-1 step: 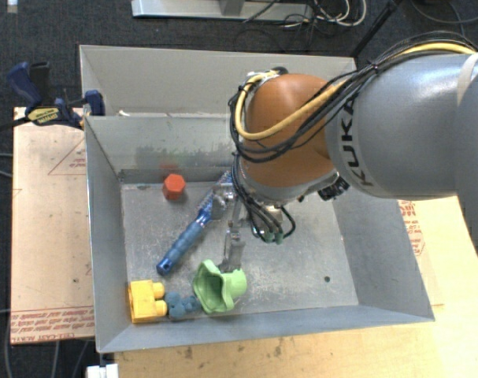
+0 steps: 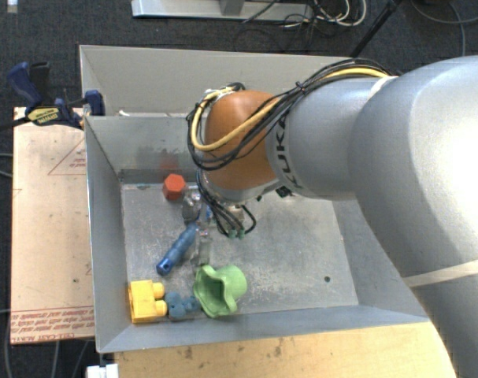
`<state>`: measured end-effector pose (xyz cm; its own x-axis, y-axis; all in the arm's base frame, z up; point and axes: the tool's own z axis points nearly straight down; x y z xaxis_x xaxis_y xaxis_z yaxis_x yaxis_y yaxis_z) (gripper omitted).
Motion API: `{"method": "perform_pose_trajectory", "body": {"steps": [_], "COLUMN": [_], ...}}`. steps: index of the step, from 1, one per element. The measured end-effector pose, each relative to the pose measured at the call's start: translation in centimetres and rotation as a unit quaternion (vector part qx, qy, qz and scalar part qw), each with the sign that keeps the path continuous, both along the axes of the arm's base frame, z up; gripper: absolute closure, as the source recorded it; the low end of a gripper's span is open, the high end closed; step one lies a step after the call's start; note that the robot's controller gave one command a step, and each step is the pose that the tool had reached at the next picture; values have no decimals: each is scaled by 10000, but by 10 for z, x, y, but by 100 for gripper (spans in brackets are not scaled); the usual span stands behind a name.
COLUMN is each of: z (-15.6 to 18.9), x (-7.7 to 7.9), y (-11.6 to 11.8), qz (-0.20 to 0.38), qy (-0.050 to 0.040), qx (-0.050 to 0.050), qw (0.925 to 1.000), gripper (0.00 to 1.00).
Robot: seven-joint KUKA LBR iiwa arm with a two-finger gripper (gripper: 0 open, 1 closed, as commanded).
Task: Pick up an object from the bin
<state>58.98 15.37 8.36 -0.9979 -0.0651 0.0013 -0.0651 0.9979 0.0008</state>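
Approach phase: two-finger gripper (image 2: pixel 201 237) poised at slim blue plastic rod (image 2: pixel 176 253), aperture impossible to tell; calls next for closure and lift.

You are working in a robotics lab or test room, not a home or a shop. A big silver industrial arm (image 2: pixel 357 132) reaches in from the right, with an orange cover (image 2: pixel 235 144) at its wrist and a bundle of yellow and black cables (image 2: pixel 223 136) looped over it. Under it a grey metal bin (image 2: pixel 105 235) stands on a dark carpeted floor (image 2: pixel 50 22). The bin holds only small trial pieces: a yellow toy block (image 2: pixel 146 300), a crumpled green cup-like piece (image 2: pixel 219 290), a blue handled tool (image 2: pixel 178 252) and a red block (image 2: pixel 174 186). Behind the bin, loose leads (image 2: pixel 337 2) trail over the floor beside the flat metal foot of a stand (image 2: pixel 207 5).
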Motion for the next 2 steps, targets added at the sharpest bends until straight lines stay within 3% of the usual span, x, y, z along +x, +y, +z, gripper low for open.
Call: {"method": "perform_pose_trajectory", "body": {"steps": [1,2], "z": [4,181], "x": [0,17], "y": [0,12], "qz": [-4,144], "qy": [-6,-61], "qx": [4,12], "qw": [10000,9999], "gripper": [100,100]}}
